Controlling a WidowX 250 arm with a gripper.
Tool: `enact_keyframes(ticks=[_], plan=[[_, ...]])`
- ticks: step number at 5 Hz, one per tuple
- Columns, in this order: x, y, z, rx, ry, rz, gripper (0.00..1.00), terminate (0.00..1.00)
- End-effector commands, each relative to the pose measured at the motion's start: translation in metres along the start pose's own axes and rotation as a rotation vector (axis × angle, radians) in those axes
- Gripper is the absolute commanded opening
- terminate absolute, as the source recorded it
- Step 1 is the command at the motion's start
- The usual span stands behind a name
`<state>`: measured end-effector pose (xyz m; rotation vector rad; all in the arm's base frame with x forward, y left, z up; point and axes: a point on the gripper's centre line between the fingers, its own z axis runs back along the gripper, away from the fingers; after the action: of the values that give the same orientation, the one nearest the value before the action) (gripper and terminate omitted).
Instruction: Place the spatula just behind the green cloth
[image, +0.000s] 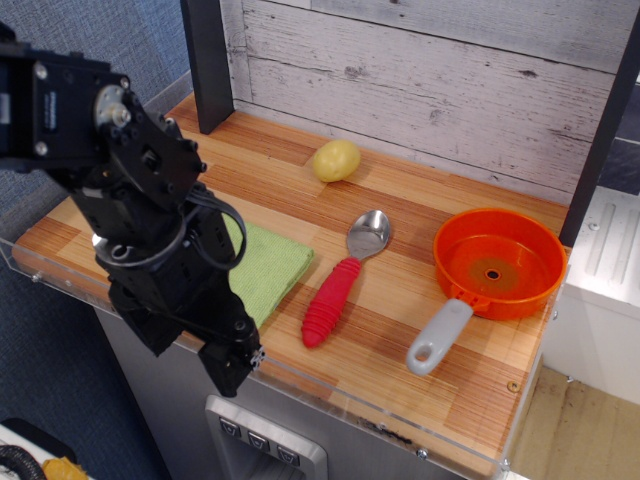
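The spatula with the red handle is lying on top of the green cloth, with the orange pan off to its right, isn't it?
Not quite. In the observation.image view the spatula lies on the bare wooden counter just right of the green cloth, not on it. The orange pan is indeed off to its right.
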<state>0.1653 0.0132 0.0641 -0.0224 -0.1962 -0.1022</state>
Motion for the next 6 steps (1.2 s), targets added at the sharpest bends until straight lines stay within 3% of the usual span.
enact_keyframes(ticks=[1,4,6], plan=[[0.021,0.005,-0.005,0.029,0.017,0.078,1.0,0.0],[0.074,0.008,-0.023,0.027,-0.029,0.137,1.0,0.0],[0.097,-0.001,-0.038,-0.015,-0.042,0.145,1.0,0.0]])
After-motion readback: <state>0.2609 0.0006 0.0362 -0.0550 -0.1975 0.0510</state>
